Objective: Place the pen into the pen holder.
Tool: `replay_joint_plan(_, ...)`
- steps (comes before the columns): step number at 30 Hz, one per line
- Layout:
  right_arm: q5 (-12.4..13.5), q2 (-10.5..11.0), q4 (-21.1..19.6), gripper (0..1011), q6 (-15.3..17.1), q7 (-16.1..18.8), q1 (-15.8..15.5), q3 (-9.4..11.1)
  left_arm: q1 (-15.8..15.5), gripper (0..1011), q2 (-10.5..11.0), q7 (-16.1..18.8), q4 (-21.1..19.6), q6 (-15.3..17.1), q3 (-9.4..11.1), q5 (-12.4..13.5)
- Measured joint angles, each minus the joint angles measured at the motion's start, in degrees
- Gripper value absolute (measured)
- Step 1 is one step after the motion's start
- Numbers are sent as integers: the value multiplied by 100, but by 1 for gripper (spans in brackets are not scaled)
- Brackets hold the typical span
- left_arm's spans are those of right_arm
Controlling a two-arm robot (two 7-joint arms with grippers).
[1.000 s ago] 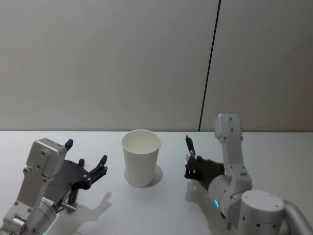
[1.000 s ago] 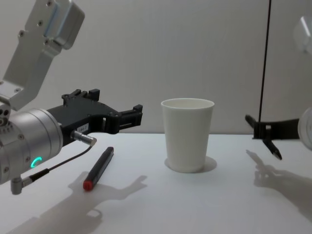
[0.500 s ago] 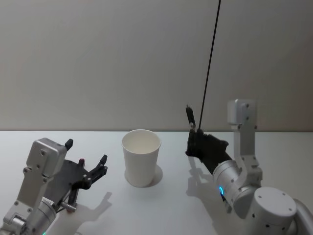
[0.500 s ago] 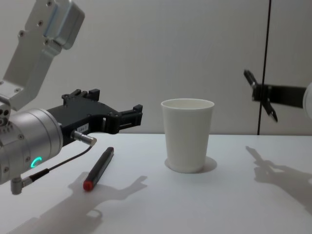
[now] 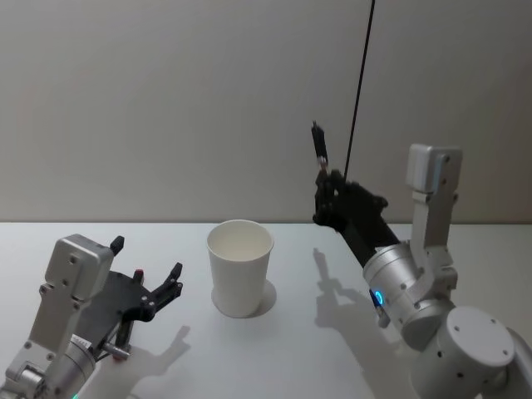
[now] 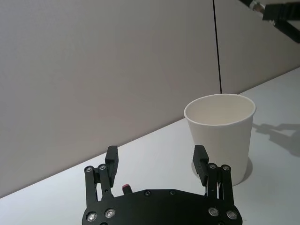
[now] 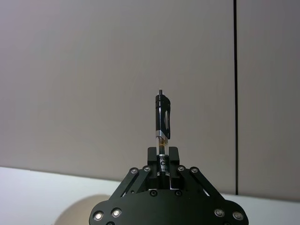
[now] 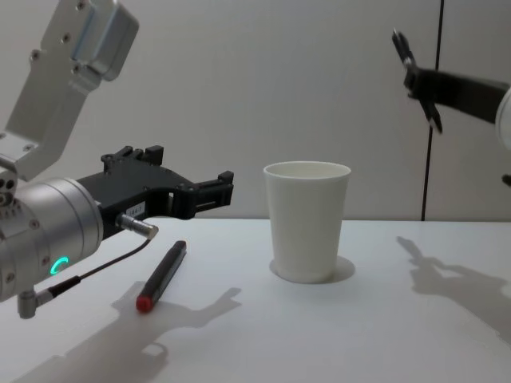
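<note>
White cup [image 5: 240, 268] stands between spread left claw [image 5: 146, 258] and raised right claw [image 5: 325, 178] pinching a pen [image 5: 317, 143]

No wording can be read anywhere. In the chest view, a small pale label [image 8: 134, 209] on the body of the left gripper [image 8: 219, 185] is too small to make out. The clear barrel of the pen [image 7: 162, 123], clamped in the right gripper [image 7: 162, 153], carries dark print that stays illegible.
</note>
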Motion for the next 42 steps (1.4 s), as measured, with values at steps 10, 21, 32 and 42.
replay_joint_plan(10, 270, 24, 382, 142, -885, 645, 276, -91, 0, 1004, 0, 0, 0, 0, 0, 0)
replay_joint_plan(21, 474, -13, 800, 142, -1416, 1107, 468, -265, 0, 1005, 0, 0, 0, 0, 0, 0)
replay_joint_plan(32, 544, -35, 1219, 142, -1731, 1267, 560, -392, 0, 1004, 0, 0, 0, 0, 0, 0)
replay_joint_plan(42, 589, -80, 1590, 142, -1956, 1371, 671, -501, 0, 1004, 0, 0, 0, 0, 0, 0)
